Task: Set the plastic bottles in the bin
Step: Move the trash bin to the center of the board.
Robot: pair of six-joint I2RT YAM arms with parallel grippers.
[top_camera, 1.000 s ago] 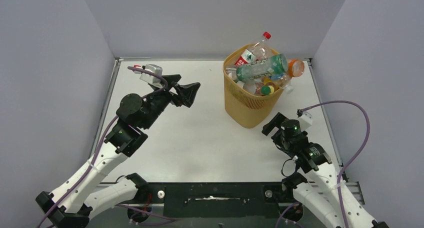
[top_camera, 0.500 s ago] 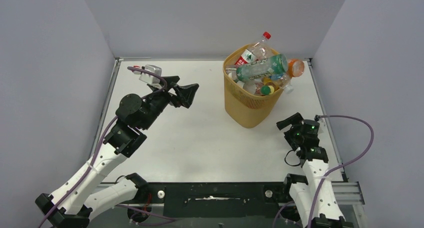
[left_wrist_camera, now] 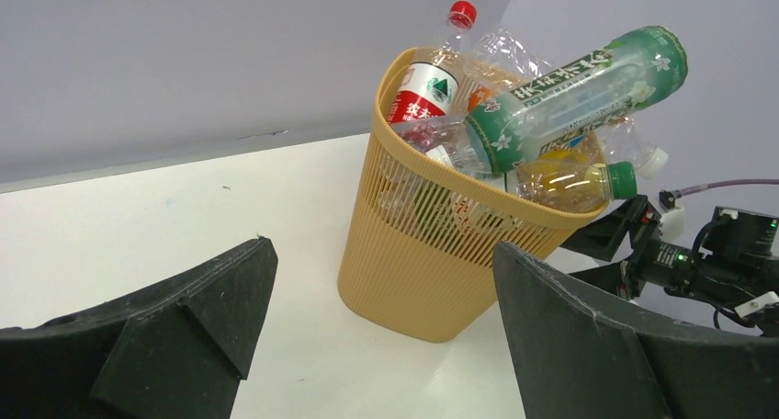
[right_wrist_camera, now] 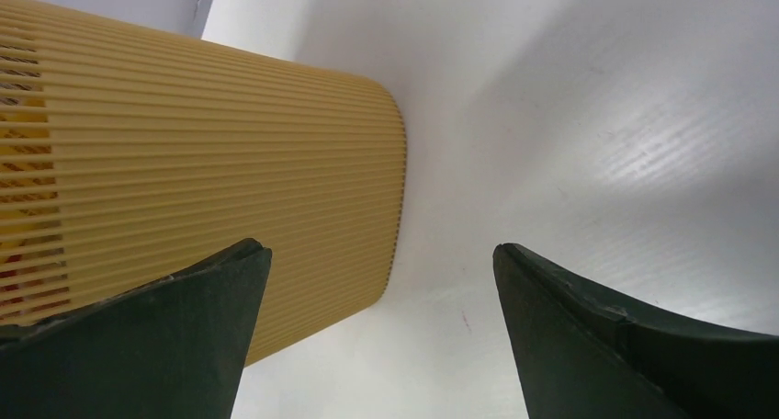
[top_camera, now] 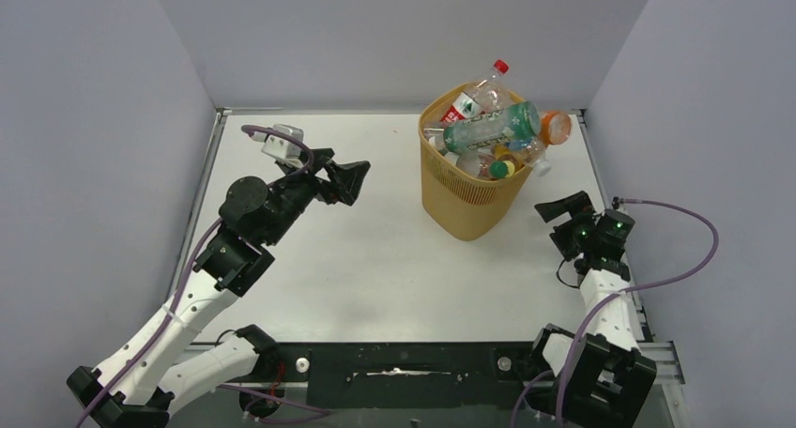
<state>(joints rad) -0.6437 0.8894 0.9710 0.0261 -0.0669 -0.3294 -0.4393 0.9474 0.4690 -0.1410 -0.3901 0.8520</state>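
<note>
Left claw [top_camera: 357,182]: released, jaws spread wide, nothing between them; it hangs above the bench [top_camera: 375,259].
Bin from the left claw: well apart, ahead of the open jaws; the left wrist view frames it between the two fingers.
Bin [top_camera: 465,207]: upright, packed past its rim.
Plastic bottles [top_camera: 488,128]: every one in sight is in the bin or resting on the heap. A green-label bottle [top_camera: 493,125] lies across the top, a red-capped one [top_camera: 483,92] stands above the rim, and an orange-capped one [top_camera: 554,126] juts over the rim on the right claw's side.
Right claw [top_camera: 561,208]: released, empty, jaws wide.
Bin from the right claw: near, its ribbed wall close ahead and to the left of the jaws.
Stage: by my reading, loading looks finished or nearly so.
Risk: the heap looks loosely balanced. If the right claw brushes the wall, the jolt could roll the overhanging bottles out or tip the bin.
</note>
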